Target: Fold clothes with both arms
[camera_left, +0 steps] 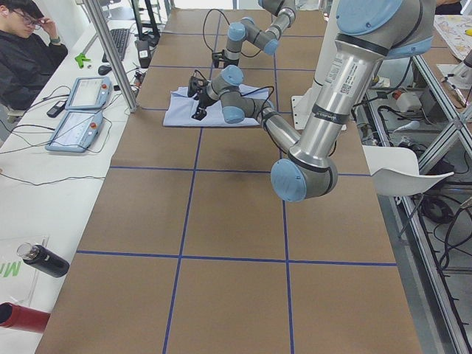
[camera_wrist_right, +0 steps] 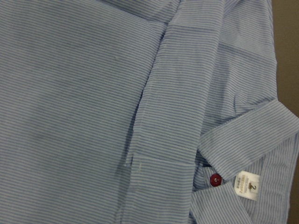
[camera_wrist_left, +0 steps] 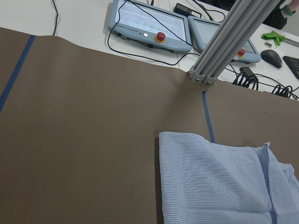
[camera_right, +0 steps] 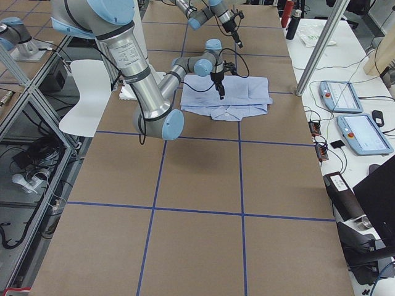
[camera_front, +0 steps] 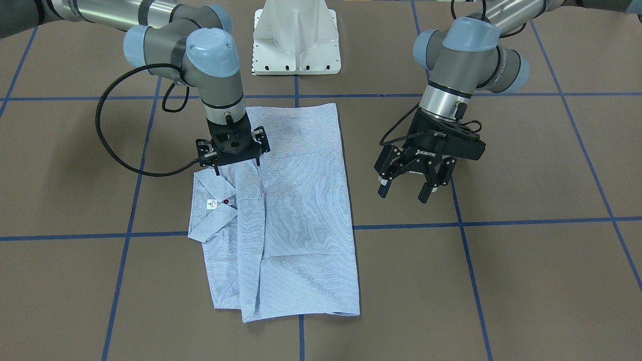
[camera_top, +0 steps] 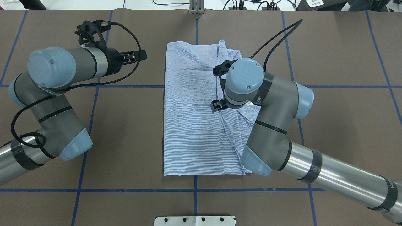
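While hanging with jaws spread wide and nothing between them, close above the collar (camera_front: 213, 218) side of the shirt (camera_front: 301, 200), could bite wrong on the way down; meant here of the right tool (camera_front: 235, 163). Risks pinching only the top layer beside the neck label (camera_front: 211, 203) and red button (camera_front: 225, 201), or snagging the narrow folded strip (camera_front: 248, 225) next to the collar (lying a touch askew), and so peeling the lengthwise fold open rather than carrying every layer. Finds the shirt flat as a long panel in the middle of the desk (camera_front: 526, 276), collar on its right side, long axis running near to far. Finds the left tool (camera_front: 404, 193) likewise wide open and empty, raised off the desk just left of the shirt's long edge and touching no cloth. Could therefore skew the panel if lifted from the right alone, dragging the free left edge across the brown surface and wrinkling it. Could hardly brush the cloth with the wrist joint of the right arm (camera_top: 276, 131), high over the near right corner, and rumple that corner. Cannot tell from above how close to the fabric the right fingertips sit.
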